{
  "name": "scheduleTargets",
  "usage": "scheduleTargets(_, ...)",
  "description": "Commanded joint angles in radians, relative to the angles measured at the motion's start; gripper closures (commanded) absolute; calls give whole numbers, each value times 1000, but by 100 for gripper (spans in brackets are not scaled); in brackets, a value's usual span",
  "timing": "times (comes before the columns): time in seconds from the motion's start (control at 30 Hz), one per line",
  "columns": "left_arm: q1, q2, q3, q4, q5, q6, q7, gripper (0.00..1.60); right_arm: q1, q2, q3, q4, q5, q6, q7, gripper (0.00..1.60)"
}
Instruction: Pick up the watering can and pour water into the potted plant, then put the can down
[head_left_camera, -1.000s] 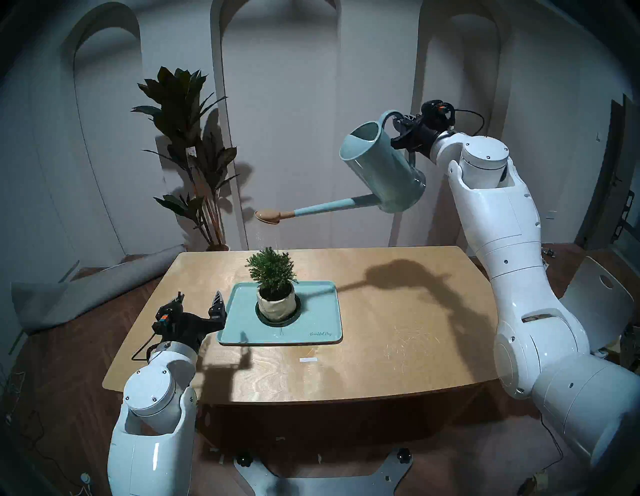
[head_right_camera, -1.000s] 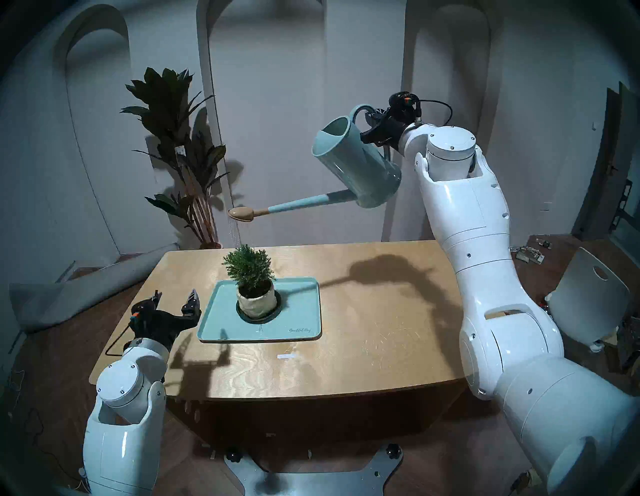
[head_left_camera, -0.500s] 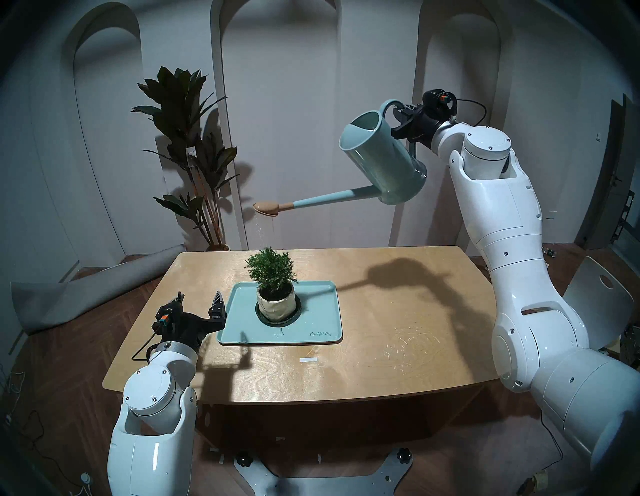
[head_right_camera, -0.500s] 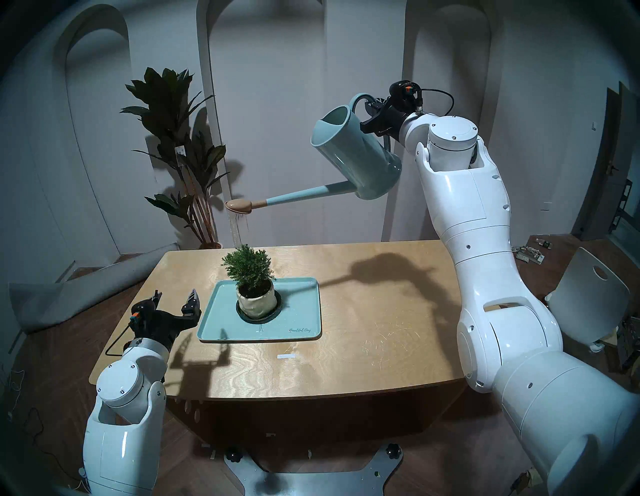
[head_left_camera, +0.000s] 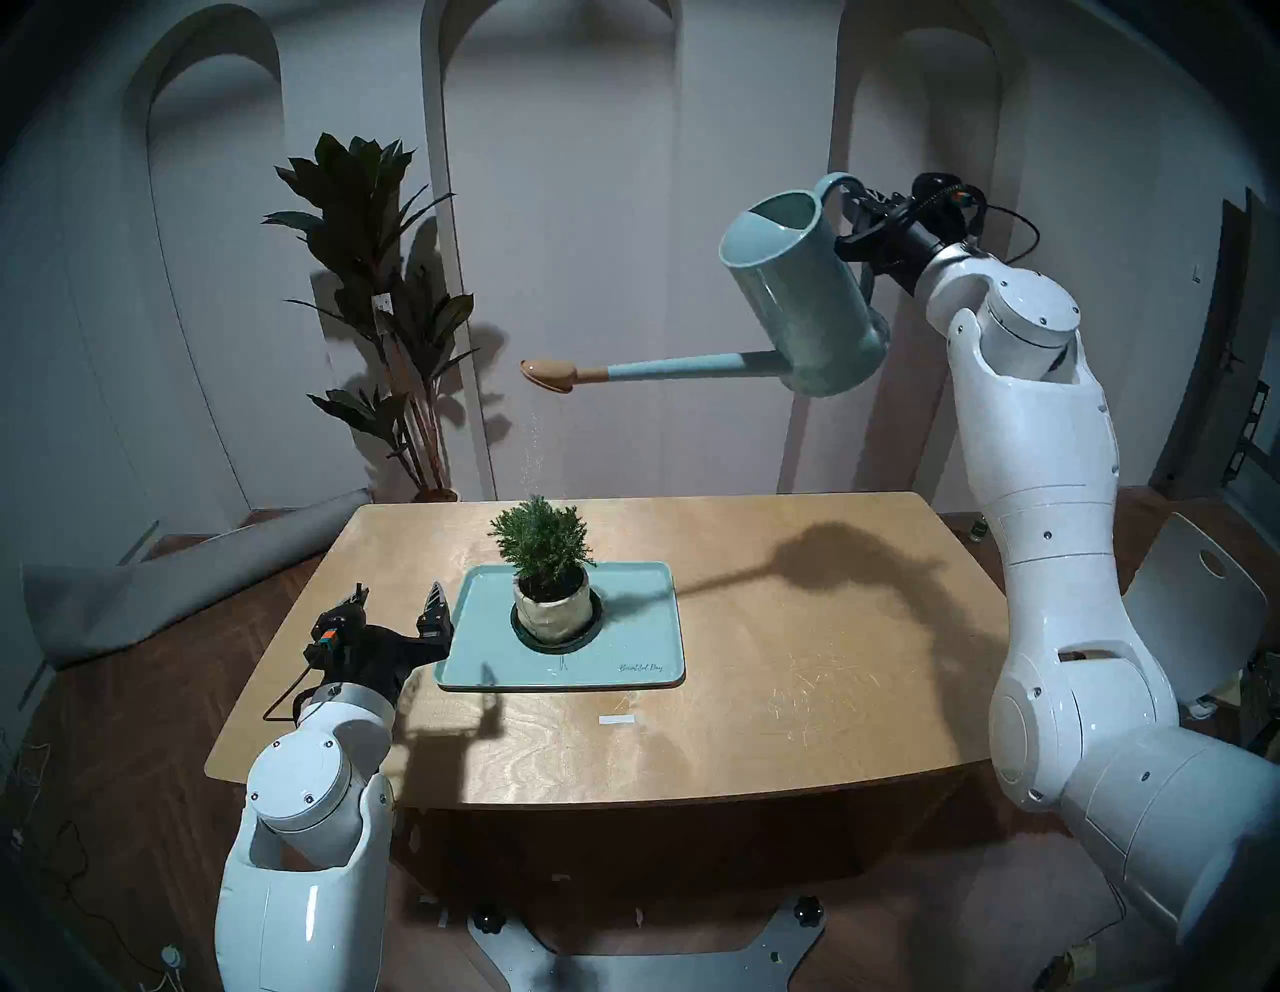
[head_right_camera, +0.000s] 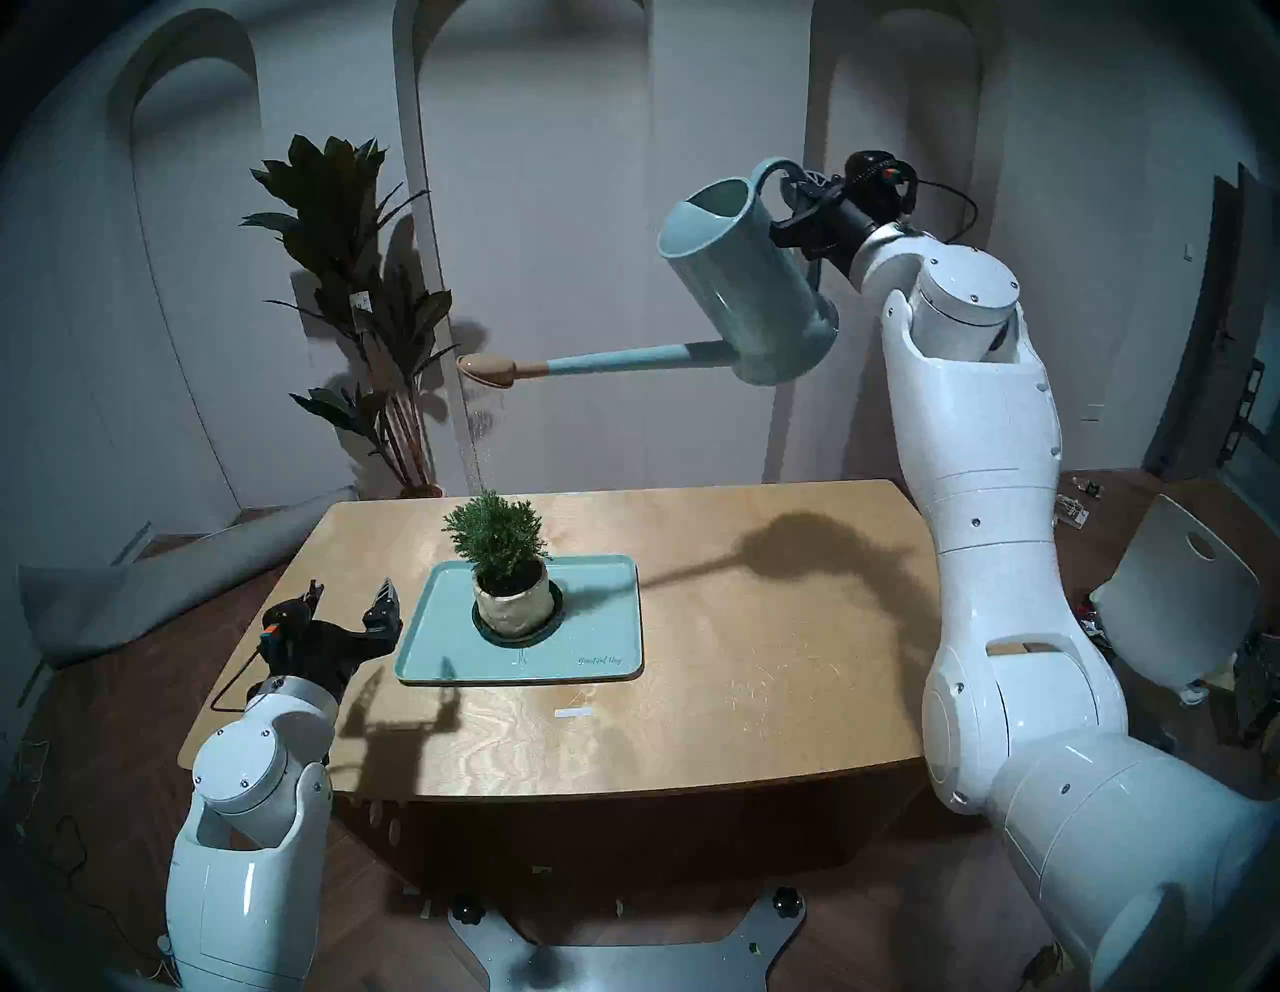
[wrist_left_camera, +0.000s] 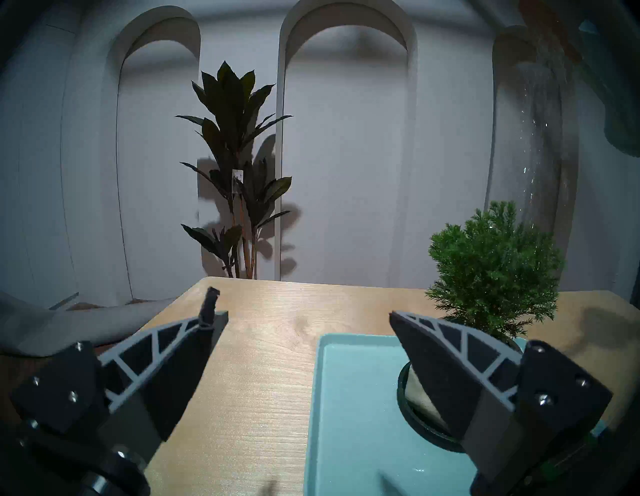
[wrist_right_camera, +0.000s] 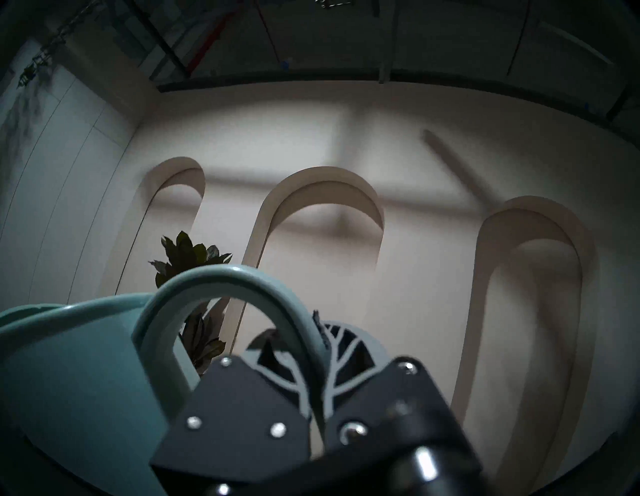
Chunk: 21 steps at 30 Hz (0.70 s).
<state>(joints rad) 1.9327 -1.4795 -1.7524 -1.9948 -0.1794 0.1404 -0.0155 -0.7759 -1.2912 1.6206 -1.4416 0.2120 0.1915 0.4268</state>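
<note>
The pale teal watering can (head_left_camera: 803, 298) hangs high in the air, tilted left, held by its loop handle (wrist_right_camera: 242, 294) in my shut right gripper (head_left_camera: 859, 215). Its long spout ends in a tan rose head (head_left_camera: 548, 374) above the potted plant, with thin drops of water falling from it. The potted plant (head_left_camera: 544, 547) is a small bushy green shrub in a cream pot (head_left_camera: 550, 609) on a black saucer, standing on a teal tray (head_left_camera: 637, 623). My left gripper (head_left_camera: 398, 599) is open and empty, just left of the tray; it shows wide open in the left wrist view (wrist_left_camera: 308, 318).
The wooden table (head_left_camera: 796, 658) carries a small white label (head_left_camera: 616, 720) near the front. A tall dark broad-leaved floor plant (head_left_camera: 374, 277) stands behind the table's left. A rolled grey mat (head_left_camera: 173, 582) lies on the floor left, a white chair (head_left_camera: 1198, 596) stands right.
My right arm has lifted the watering can up and to the right, and the spout has levelled out. The water stream has thinned to scattered drops. The left arm has not moved.
</note>
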Motion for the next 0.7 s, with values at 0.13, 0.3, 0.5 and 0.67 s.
scheduleTargets(0.13, -4, -2, -3, -25, -2, -5, 2, 0, -149, -102, 110, -120, 120, -104, -26, 160)
scheduleTargets(0.3, -4, -2, -3, -26, -3, -5, 2, 0, -181, -148, 129, -89, 156, -156, -27, 160)
scheduleTargets(0.5, -3, -2, -3, -26, -3, -5, 2, 0, -208, -165, 158, -61, 182, -198, -28, 160)
scheduleTargets(0.67, -4, -2, -3, -26, -3, -5, 2, 0, -229, -178, 177, -45, 198, -224, -23, 160)
